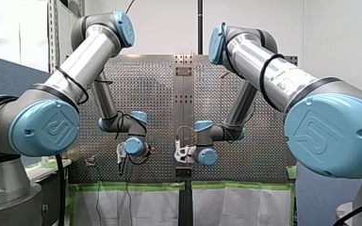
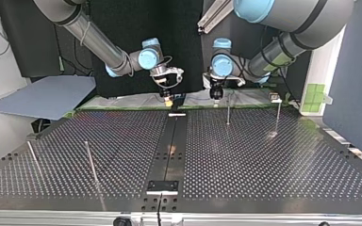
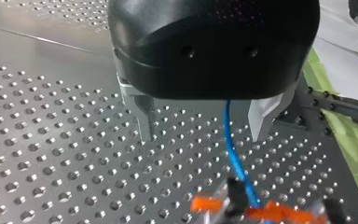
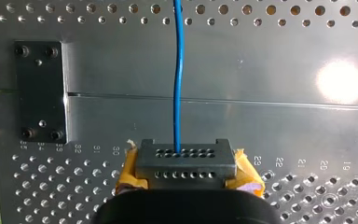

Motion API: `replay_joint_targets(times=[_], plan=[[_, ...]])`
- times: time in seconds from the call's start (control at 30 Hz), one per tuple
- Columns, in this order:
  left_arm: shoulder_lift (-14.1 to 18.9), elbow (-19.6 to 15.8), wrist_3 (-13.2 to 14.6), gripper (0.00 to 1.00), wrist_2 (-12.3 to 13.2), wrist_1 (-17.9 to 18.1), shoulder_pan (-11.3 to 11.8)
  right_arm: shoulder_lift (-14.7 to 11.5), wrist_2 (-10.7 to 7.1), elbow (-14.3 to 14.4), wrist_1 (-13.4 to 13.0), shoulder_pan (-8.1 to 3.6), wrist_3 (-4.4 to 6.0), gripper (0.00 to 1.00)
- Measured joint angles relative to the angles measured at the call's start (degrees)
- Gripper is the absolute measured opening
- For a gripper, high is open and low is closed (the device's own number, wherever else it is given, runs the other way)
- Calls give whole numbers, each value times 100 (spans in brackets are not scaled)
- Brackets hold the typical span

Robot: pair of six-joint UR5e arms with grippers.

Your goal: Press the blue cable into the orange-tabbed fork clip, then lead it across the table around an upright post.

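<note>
My left gripper [image 3: 201, 137] hangs over the table [image 3: 51, 154]. Its two metal fingers [image 3: 140, 112] are wide apart. The blue cable [image 3: 233, 154] runs through the gap between them and touches neither finger. It comes out from under the black gripper body and goes on ahead to the orange-tabbed fork clip [image 3: 279, 212], which sits just ahead of the fingers. There the cable goes in among the orange tabs, right beside a black prong [image 3: 235, 193]. The clip is blurry, so I cannot tell if the cable sits all the way down in it.

My right gripper [image 4: 185, 163] is pinched tight on the cable. Its yellow pads [image 4: 128, 175] stick out on both sides. From the pinch, the cable goes straight ahead in one long line with a tiny bend, over the smooth strip of the table.

In the top view, my right gripper is near 12 o'clock, and my left gripper is at 3 o'clock from it, close by. One thin upright post [image 2: 228, 112] stands at 5 o'clock from my left gripper. Another post [image 2: 278, 117] stands at 4 o'clock, farther off.
</note>
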Motion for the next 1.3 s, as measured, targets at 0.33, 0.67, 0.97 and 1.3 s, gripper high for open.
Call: replay_joint_targets(times=[0.33, 0.67, 0.97, 1.3], plan=[[-383, 334, 267, 100, -137, -248, -78, -1, 0, -26, 69, -24, -26, 0], [-423, 577, 301, 100, -257, -371, -69, -1, 0, -29, 79, -41, -29, 0], [-424, 584, 371, 74, -268, -434, -86, 2, 0, -28, 84, -42, -29, 0], [-424, 585, 506, 0, -612, -457, -136, 1, 0, -25, 96, -37, -29, 0]])
